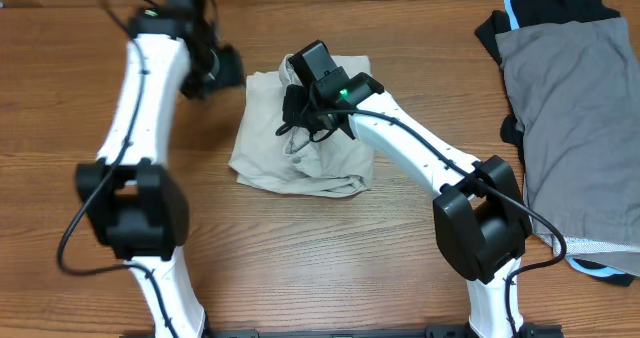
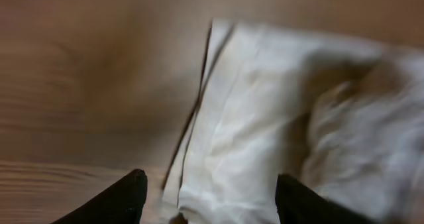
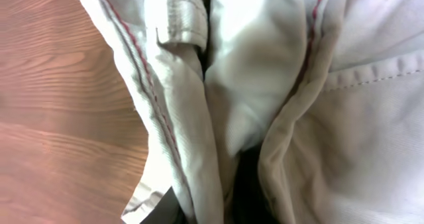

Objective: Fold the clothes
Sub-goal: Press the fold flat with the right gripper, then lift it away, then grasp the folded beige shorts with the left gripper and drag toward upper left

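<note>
**Item:** khaki shorts (image 1: 300, 158), cream cotton, one pair.

**Location:** middle of the wooden table (image 1: 330, 268). They lie as a rumpled, roughly square bundle, partly doubled over. The right wrist view shows red-stitched seams and what looks like a belt loop (image 3: 175, 15).

**Condition:** fold judged incomplete (edges uneven, cloth bunched at the centre).

**Left gripper** (image 1: 222, 68): at the far left corner of the shorts. Its fingers (image 2: 126, 197) are spread apart and grasp nothing, with only the hem lying below them. It is placed, by my reading, to work that edge.

**Right gripper** (image 1: 300, 110): raised above the table, at the middle of the shorts. Cloth crowds its camera and hides the fingers, so I cannot tell whether it grips.

**Also present:** a grey garment (image 1: 570, 118) lies over a black garment with light-blue trim (image 1: 545, 8) at the right side, well apart from the shorts (neither gripper is near them).
</note>
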Motion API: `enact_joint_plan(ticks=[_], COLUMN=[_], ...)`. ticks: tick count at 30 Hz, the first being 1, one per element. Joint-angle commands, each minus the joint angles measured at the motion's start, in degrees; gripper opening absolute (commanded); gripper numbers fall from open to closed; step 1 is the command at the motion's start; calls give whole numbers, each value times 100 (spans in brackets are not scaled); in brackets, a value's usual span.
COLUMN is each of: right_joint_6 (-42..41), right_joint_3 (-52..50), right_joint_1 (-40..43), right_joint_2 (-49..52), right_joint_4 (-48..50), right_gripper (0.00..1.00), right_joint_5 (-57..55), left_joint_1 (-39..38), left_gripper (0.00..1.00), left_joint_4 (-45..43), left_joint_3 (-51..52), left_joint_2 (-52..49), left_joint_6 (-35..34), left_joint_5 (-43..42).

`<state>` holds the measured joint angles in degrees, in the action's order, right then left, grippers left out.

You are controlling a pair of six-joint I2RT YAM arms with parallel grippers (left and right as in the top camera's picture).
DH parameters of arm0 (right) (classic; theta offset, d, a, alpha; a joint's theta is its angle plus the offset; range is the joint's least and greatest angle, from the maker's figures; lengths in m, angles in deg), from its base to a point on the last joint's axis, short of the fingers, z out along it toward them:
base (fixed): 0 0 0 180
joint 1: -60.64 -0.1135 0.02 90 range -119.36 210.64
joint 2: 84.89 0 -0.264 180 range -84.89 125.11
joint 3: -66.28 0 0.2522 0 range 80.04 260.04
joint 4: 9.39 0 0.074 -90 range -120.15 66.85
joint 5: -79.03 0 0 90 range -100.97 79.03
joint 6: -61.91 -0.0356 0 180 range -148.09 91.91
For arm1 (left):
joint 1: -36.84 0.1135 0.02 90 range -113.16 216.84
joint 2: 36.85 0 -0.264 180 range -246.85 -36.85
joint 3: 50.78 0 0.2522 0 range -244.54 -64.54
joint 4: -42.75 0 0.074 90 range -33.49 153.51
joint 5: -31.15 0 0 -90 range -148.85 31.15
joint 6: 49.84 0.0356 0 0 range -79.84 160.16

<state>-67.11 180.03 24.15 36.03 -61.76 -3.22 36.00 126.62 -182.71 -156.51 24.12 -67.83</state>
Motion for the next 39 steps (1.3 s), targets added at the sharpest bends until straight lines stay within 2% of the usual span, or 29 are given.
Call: enact_joint_plan(ticks=[1,2,3,4,5,6,9,13,17,21,28,31,36,39], right_joint_6=[-22,-22,-4,9,81,337,1329,1351,1082,1071,1375,1497,1659,1679], right_joint_3=[127,127,127,127,127,129,146,157,157,157,151,144,122,122], right_joint_1=[-295,-363,-431,-509,-590,-669,-813,-507,286,1250,2708,3040,3346,3368], right_joint_2=[-35,-35,-35,-35,-35,-35,-81,-457,-929,-1115,-1064,-1064,-1064,-1064], right_joint_4=[221,284,352,417,483,551,542,-52,-673,-1132,-1860,-2020,-2179,-2218], right_gripper=[15,18,28,47,82,100,100,100,100,100,100,100,100,100], right_joint_5=[284,284,286,289,308,459,1106,1071,634,520,518,518,514,382], left_joint_1=[387,461,520,564,590,608,610,605,533,326,-219,-369,-411,-428], left_gripper=[64,63,63,63,63,63,64,64,65,70,84,86,87,86], left_joint_4=[39,48,61,94,131,162,188,232,350,337,-155,-452,-850,-1115], left_joint_3=[-448,-481,-483,-483,-479,-476,-476,-472,-337,55,1226,1692,2297,2651], left_joint_2=[422,439,452,452,446,433,428,426,426,380,275,275,275,275], left_joint_6=[-90,-87,-68,-50,-20,70,219,328,686,1123,1639,1635,1008,911], left_joint_5=[-116,-173,-236,-273,-269,-260,-245,-247,-249,-249,-238,-57,197,192])
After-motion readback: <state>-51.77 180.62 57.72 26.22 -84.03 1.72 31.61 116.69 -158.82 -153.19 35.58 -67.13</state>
